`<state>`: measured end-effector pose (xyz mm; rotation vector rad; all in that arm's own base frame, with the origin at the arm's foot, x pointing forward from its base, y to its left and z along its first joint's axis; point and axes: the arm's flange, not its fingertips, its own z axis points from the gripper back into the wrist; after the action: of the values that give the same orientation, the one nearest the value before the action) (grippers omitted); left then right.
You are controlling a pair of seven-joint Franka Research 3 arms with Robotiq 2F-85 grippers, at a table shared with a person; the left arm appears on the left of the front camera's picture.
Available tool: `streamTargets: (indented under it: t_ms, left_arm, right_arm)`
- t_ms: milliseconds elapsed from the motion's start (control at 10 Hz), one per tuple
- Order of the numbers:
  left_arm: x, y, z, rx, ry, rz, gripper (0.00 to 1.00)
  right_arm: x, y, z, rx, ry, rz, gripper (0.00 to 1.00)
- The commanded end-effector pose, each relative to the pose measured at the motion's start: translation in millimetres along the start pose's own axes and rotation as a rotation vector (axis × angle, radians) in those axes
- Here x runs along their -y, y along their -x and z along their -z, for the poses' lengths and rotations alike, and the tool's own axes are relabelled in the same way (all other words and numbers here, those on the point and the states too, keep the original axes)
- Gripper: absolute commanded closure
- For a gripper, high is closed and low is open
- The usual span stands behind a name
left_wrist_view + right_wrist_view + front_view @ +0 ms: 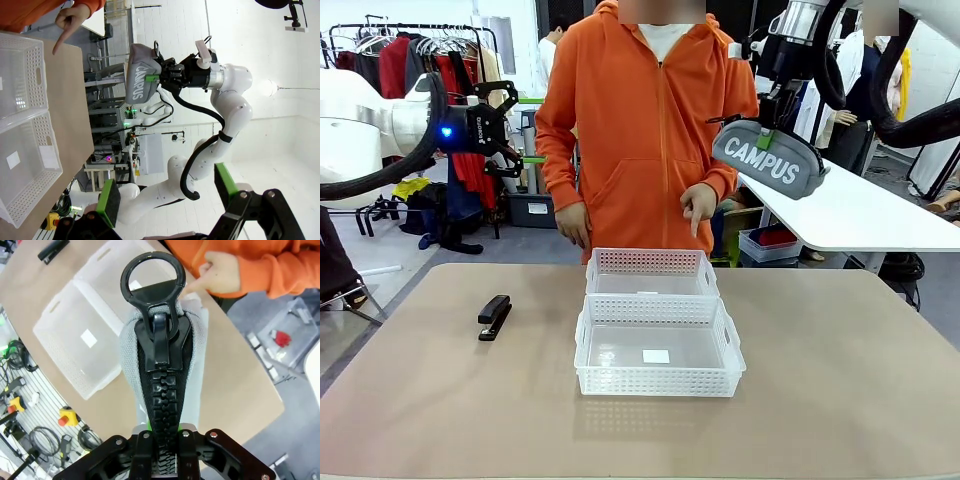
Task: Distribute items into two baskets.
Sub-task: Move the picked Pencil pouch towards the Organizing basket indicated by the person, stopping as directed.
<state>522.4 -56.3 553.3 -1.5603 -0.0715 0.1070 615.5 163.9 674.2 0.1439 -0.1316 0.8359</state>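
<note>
Two baskets: near basket (660,385) and far basket (650,262) are sitting mid-frame on the desk (840,380), touching.
Right hand (764,136): I am seeing it clenching the grey pouch (772,165), which is hanging in the air at upper right.
Left hand (515,130): hovering released at upper left, grasping nothing.
Stapler (495,316): lying on the desk, left of the baskets.
Person's finger (698,210): pointing down above the far basket.

Bright, even light (wrist views fisheye-warped).
</note>
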Motion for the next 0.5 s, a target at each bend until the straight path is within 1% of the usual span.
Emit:
streamTargets:
  t_ms: [0,300,400]
  left_arm:
    - [2,0,-1,0.003,0.004,0.002,0.0]
    - [2,0,-1,0.003,0.004,0.002,0.0]
    - [2,0,-1,0.003,0.004,0.002,0.0]
  right_arm:
    - [-2,3,-2,-0.005,0.0,0.003,1.0]
    - [0,0,0,-0.001,0.0,0.0,1.0]
    - [-7,-13,11,0.015,-0.02,-0.113,1.0]
